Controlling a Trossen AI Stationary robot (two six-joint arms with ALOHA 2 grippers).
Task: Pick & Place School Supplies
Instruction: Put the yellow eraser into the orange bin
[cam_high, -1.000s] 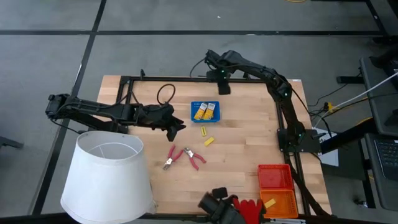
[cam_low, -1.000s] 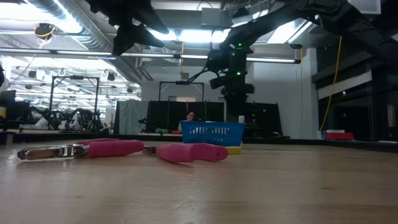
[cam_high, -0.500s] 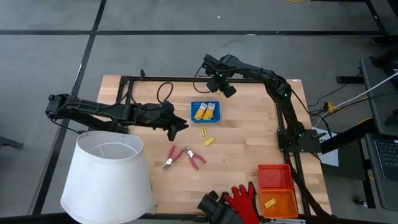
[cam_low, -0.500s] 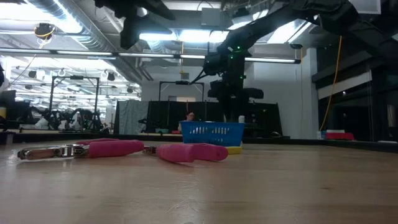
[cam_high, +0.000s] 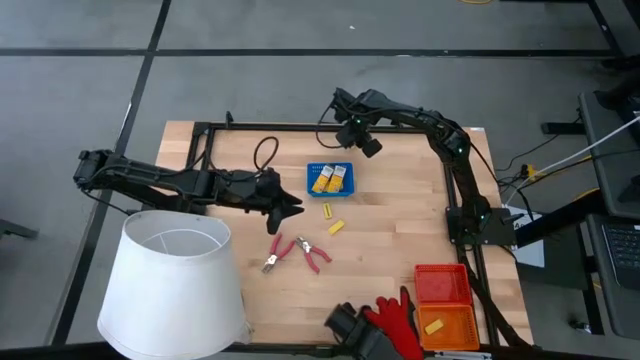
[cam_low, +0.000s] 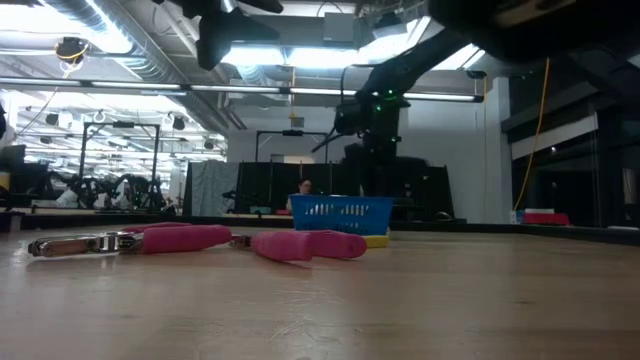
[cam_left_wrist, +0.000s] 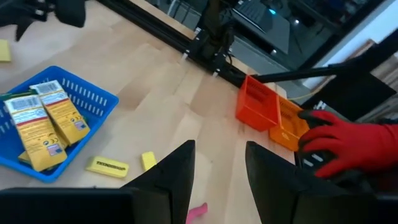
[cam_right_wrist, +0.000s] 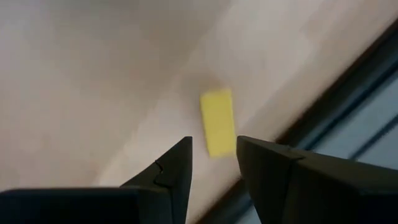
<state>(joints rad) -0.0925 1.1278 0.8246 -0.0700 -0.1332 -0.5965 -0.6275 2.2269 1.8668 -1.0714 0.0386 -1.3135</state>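
Yellow packs (cam_high: 330, 178) lie in a blue tray (cam_high: 347, 188) at the table's middle. Two more yellow pieces (cam_high: 326, 210) (cam_high: 336, 227) rest flat on the wood just near of it. Two red-handled pliers (cam_high: 278, 250) (cam_high: 312, 253) lie closer to the near edge. My right gripper (cam_right_wrist: 213, 158) hangs open, pointing down, over a small yellow block (cam_right_wrist: 217, 121) that lies flat by the table's far edge; its fingers are clear of the block. My left gripper (cam_left_wrist: 217, 168) hovers open and empty, left of the blue tray (cam_left_wrist: 93, 99).
A big white lampshade (cam_high: 175, 285) stands at the near left corner. A red tray (cam_high: 441, 283) and an orange tray (cam_high: 447, 325) sit at the near right, with a person's red-gloved hand (cam_high: 393, 318) beside them. A black cable loop (cam_high: 266, 152) lies far left.
My right gripper has sunk toward the table by the far edge and rolled about its own axis, staying open. The red-gloved hand at the near edge has shifted a little farther onto the table.
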